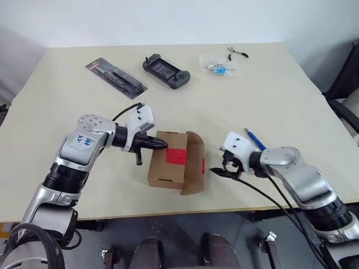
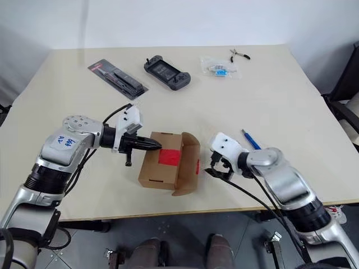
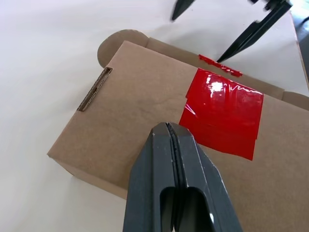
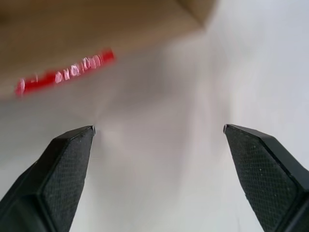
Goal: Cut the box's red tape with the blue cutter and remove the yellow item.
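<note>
Nearest the table's front edge sits the box (image 1: 168,165), a small brown cardboard carton with one end flap (image 1: 194,162) swung open toward the robot's right. The red tape (image 1: 176,155) shows as a bright patch on its top face, with a thin red sliver on the opened flap, so I'd judge the cut is made and the box stands unsealed. The left gripper (image 1: 162,144) is clenched shut on nothing, its black tips resting over the top of the box just beside the tape, as if steadying it. The right gripper (image 1: 217,172) hangs empty with its fingers spread wide, close to the open flap and pointing at that end of the box.

Just behind the right wrist the blue cutter (image 1: 255,139) lies loose on the table (image 1: 280,95), apparently set aside. The yellow item I can't make out; presumably it is inside, so pulling it out remains.

Farther back lie a packaged black tool (image 1: 116,77), a dark game controller (image 1: 166,71), a clear bag of small parts (image 1: 217,68) and small pliers (image 1: 238,53).
</note>
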